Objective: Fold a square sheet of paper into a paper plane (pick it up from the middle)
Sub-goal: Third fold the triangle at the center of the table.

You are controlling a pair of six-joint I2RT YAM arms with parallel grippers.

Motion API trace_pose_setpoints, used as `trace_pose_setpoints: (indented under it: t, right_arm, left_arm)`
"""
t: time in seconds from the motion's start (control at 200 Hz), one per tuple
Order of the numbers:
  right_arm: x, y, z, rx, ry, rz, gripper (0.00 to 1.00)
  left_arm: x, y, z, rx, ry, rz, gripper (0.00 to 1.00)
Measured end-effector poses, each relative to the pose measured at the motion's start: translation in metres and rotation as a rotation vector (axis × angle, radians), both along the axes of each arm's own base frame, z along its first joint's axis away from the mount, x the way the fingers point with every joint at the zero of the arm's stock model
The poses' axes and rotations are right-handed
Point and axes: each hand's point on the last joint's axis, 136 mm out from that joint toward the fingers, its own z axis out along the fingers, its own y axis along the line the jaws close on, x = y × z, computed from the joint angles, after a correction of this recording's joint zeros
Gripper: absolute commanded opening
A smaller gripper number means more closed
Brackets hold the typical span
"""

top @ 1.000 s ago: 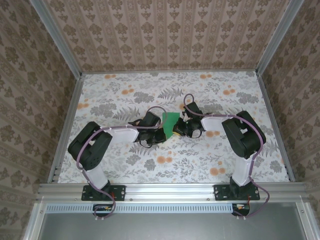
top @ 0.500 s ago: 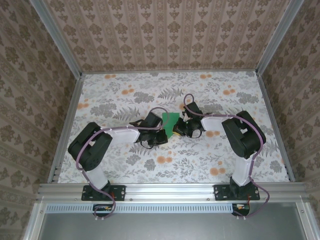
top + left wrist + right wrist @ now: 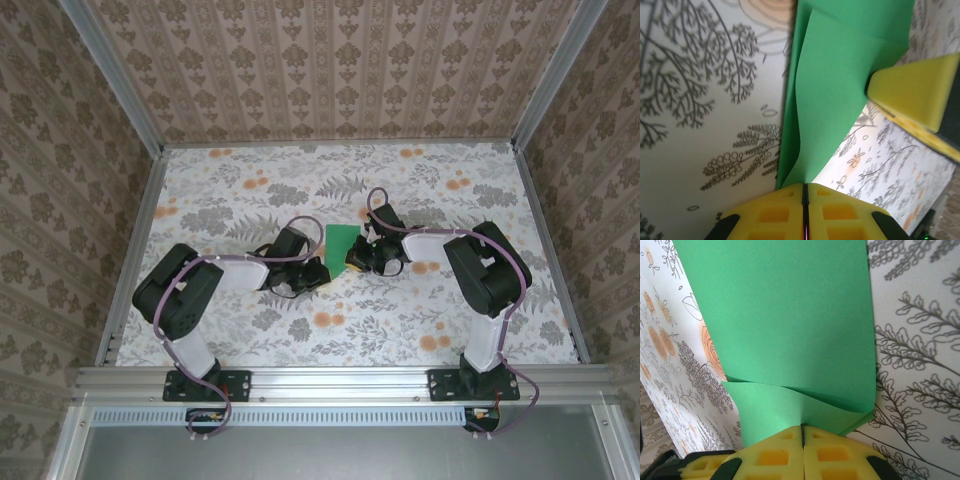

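Two arms stand at the near edge, left arm (image 3: pixel 185 300) and right arm (image 3: pixel 487 270), elbows out, wrists reaching in toward the middle of the surface (image 3: pixel 240 190). Left fingers (image 3: pixel 322 268) and right fingers (image 3: pixel 350 264) sit close together there, both at the near side of the green paper (image 3: pixel 340 241).

Left wrist view: left fingers (image 3: pixel 810 195) pressed pad to pad with only a thin seam between, a corner of the paper (image 3: pixel 835 85) pinched in it. Paper doubled over in a soft fold, layers not lying flat. A yellow pad of the right fingers (image 3: pixel 920 90) touches its right edge.

Right wrist view: right fingers (image 3: pixel 807 437) likewise clamped on the paper (image 3: pixel 780 315). Upper layer curls loosely just past the pads; under layer runs away broad and smooth. Cannot tell whether the far edge rests on the surface.

Past the paper the flowered surface runs on to patterned walls (image 3: pixel 330 70).
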Motion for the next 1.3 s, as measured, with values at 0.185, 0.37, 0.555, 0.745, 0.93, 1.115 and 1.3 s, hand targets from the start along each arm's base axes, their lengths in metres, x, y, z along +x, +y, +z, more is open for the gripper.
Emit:
trace_pose_setpoints:
  t: [0.185,0.37,0.555,0.745,0.93,1.115,1.3]
  right_arm:
    - [0.0,0.0,0.0,0.0,-0.001,0.001,0.06]
    - [0.0,0.0,0.0,-0.001,-0.002,0.002,0.06]
    - [0.0,0.0,0.0,-0.001,-0.002,0.002,0.06]
    - [0.0,0.0,0.0,0.0,-0.006,0.009,0.07]
    - [0.001,0.0,0.002,-0.002,-0.02,0.03,0.07]
    - [0.001,0.001,0.007,-0.001,-0.052,0.065,0.1]
    - [0.0,0.01,0.023,0.014,-0.112,0.116,0.1]
  left_arm:
    - [0.01,-0.006,0.011,-0.017,-0.023,0.004,0.11]
    - [0.009,-0.009,0.013,-0.012,-0.026,-0.004,0.1]
    - [0.002,-0.006,0.005,0.033,-0.004,-0.008,0.09]
    - [0.002,0.003,-0.004,0.091,-0.003,0.011,0.07]
    - [0.002,0.004,-0.005,0.094,-0.008,0.014,0.05]
    - [0.002,0.004,-0.005,0.094,-0.009,0.013,0.03]
    - [0.002,0.004,-0.004,0.094,-0.009,0.013,0.01]
